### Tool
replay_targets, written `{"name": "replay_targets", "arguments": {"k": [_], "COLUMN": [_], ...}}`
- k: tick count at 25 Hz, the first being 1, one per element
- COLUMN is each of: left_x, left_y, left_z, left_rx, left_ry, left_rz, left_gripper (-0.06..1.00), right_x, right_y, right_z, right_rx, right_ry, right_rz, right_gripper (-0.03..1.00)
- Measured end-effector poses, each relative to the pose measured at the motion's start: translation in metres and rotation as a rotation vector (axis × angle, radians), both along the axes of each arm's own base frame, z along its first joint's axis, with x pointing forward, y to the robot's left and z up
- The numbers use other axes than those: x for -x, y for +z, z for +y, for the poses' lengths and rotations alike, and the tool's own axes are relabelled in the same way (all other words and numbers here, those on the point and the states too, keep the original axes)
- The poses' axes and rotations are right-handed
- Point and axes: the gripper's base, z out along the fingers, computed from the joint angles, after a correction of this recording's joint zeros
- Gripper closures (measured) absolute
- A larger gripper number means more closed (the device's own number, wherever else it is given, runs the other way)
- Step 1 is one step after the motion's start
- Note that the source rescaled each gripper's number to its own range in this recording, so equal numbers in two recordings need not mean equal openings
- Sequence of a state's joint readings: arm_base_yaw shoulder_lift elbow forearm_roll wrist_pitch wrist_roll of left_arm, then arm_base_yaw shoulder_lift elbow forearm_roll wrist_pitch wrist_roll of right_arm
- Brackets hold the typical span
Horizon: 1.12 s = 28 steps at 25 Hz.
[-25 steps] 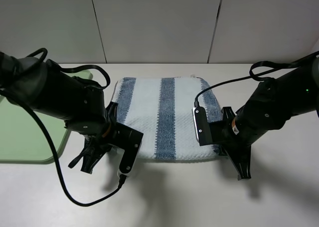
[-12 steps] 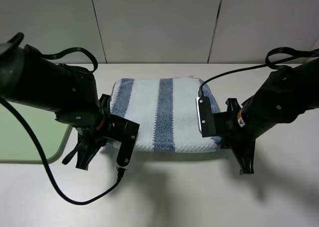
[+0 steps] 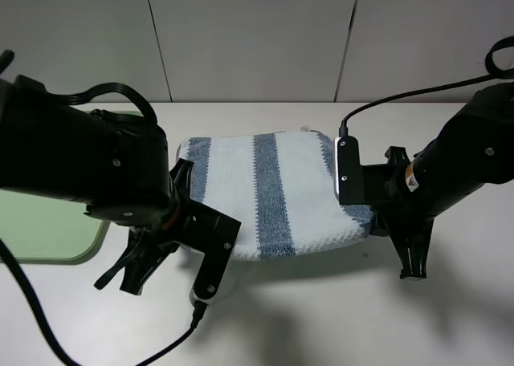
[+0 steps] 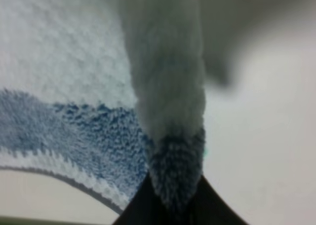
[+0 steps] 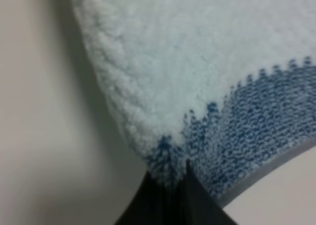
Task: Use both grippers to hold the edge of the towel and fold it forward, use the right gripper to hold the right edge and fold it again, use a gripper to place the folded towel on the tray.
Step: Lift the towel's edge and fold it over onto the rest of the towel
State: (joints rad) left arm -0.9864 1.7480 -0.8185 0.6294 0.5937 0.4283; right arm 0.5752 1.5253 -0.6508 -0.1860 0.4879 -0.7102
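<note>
2 near corners of the towel [image 3: 273,193] are clamped: the left gripper [image 4: 174,205] is closed on the left corner, the right gripper [image 5: 172,188] on the right corner. Its front edge [image 3: 281,254] hangs above the table [image 3: 321,318], right of the tray [image 3: 48,237]

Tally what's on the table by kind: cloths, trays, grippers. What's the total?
towel: 1
tray: 1
grippers: 2 (left gripper and right gripper, fingers of each pinched on a towel corner)
total: 4
</note>
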Motion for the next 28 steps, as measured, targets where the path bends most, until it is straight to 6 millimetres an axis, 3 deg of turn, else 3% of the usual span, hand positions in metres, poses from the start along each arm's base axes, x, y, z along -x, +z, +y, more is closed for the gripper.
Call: {"name": "replay_targets", "arguments": {"k": [7,21,28], "left_x": [0.009,0.023,0.028], "left_y": [0.003,0.056,0.061], "left_z": [-0.001,0.011,0.016], "left_rx": [0.024,0.203,0.188], "left_ry": [0.117,0.24,0.294], "left_rz": [0.009,-0.008,0.025], "left_gripper": [0.94,0.94,0.94], "right_x": [0.012,0.04,0.049], "right_y": [0.027,0.062,0.071], "right_z": [-0.005,-0.016,-0.02], "right_rx": [-0.066,-0.149,-0.171], "right_ry": [-0.05,-0.116,-0.14], "right_rz": [-0.018,0.013,0.032], "right_gripper": [0.97,0.97,0.97]}}
